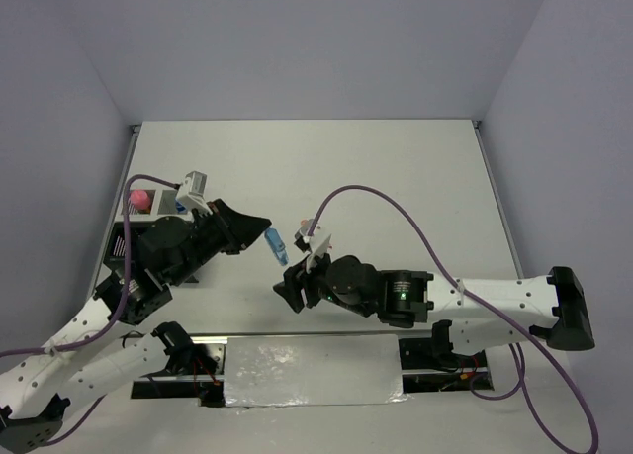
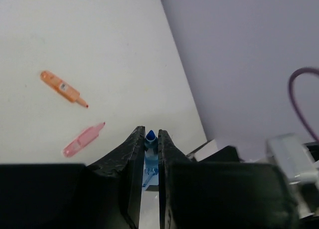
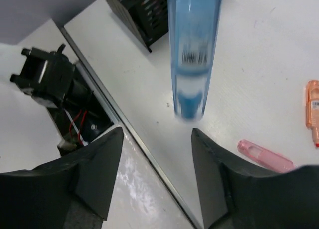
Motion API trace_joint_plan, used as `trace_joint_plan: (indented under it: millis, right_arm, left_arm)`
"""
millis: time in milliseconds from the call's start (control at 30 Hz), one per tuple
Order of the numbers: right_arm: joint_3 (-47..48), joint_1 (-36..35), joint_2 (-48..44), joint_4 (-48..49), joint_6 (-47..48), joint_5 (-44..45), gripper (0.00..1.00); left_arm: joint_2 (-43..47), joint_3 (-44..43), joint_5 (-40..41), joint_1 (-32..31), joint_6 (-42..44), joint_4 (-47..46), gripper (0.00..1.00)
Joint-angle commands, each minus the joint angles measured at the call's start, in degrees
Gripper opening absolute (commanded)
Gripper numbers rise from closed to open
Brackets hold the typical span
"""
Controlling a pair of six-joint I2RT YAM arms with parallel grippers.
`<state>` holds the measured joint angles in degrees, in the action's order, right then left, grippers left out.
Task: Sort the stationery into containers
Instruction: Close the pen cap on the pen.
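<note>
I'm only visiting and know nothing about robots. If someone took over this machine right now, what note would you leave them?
Left gripper: shut on the blue pen.
Right gripper: open, with that pen just beyond its fingertips, not touching it.
Loose on the table: orange highlighter and pink highlighter.
Organizer: beside the left arm. A pink-capped item stands in it, and something orange shows in a black compartment.
Done: at least those two are in.
Left: put away the blue pen, then the two loose highlighters.
</note>
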<state>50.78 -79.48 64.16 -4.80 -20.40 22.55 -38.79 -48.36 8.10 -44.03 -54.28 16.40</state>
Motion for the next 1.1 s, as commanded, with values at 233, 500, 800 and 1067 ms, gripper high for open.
trace_joint_plan:
  millis: [233, 500, 800, 1067]
  right_arm:
    - [-0.07, -0.67, -6.05, -2.33, -1.39, 2.94, 0.72]
    - [-3.23, 6.69, -13.09, 4.53, -12.36, -6.08, 0.72]
    - [-7.71, 16.20, -13.28, 12.86, -28.72, -17.17, 0.60]
    - [-9.56, 16.99, -9.94, 19.47, -33.03, -24.82, 0.59]
  left_arm:
    - [1.26, -0.34, 1.84, 0.26, 0.32, -8.58, 0.00]
    - [2.48, 5.11, -2.99, 0.26, -3.72, -16.31, 0.00]
    - [4.15, 12.40, -6.86, 0.26, -7.77, -29.32, 0.00]
    - [4.86, 14.61, -7.66, 0.26, -8.82, -33.54, 0.00]
